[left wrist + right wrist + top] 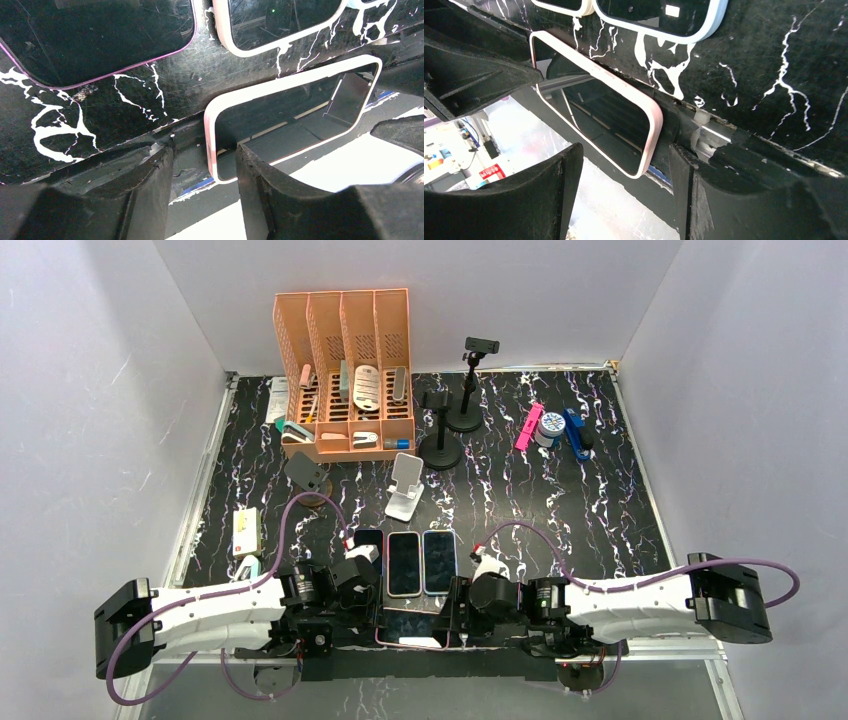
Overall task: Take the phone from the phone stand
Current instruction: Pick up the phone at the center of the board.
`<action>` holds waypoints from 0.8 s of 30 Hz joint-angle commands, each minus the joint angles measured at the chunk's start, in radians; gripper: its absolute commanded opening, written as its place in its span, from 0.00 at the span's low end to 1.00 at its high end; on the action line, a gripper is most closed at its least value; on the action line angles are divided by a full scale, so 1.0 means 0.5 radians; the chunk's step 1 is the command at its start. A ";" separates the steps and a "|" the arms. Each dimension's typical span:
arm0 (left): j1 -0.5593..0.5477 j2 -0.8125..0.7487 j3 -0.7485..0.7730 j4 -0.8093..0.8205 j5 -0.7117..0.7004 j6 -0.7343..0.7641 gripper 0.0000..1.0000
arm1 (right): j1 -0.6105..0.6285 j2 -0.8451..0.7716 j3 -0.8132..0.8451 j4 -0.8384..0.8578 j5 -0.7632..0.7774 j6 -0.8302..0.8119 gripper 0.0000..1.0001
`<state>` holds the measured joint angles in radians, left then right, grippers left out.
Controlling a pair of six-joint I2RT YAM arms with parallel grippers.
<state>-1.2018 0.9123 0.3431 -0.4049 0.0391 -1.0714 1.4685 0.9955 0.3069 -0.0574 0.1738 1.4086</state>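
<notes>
The white phone stand [404, 485] stands empty mid-table. Three phones [404, 562] lie flat side by side in front of it. A pink-rimmed phone [412, 628] lies flat at the table's near edge, partly overhanging it. My left gripper [375, 625] is open around the phone's left end; in the left wrist view the gripper [205, 185] straddles the corner of the phone [280, 125] without closing. My right gripper [452, 625] is open at the phone's right end; in the right wrist view the gripper [624, 195] has the end of the phone [604, 115] between its fingers.
An orange file organiser [345, 370] stands at the back left. Two black tripod stands [440, 440] are beside it. A pink item [528, 427], a white roll [549, 428] and a blue item [577, 433] lie back right. A small box [246, 530] lies left.
</notes>
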 commanded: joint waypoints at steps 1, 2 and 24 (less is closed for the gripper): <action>-0.097 0.203 -0.266 1.207 0.225 -0.228 0.43 | -0.054 -0.004 -0.069 0.200 -0.083 0.000 0.72; -0.099 0.203 -0.266 1.208 0.225 -0.229 0.43 | -0.062 0.003 -0.079 0.219 -0.095 -0.002 0.72; -0.112 0.317 -0.406 1.522 0.278 -0.282 0.26 | -0.145 0.211 -0.280 0.742 -0.334 0.057 0.52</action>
<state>-1.2022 0.9451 0.3420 -0.3904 0.0669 -1.0794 1.3941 1.0847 0.1955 0.2459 0.0277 1.4372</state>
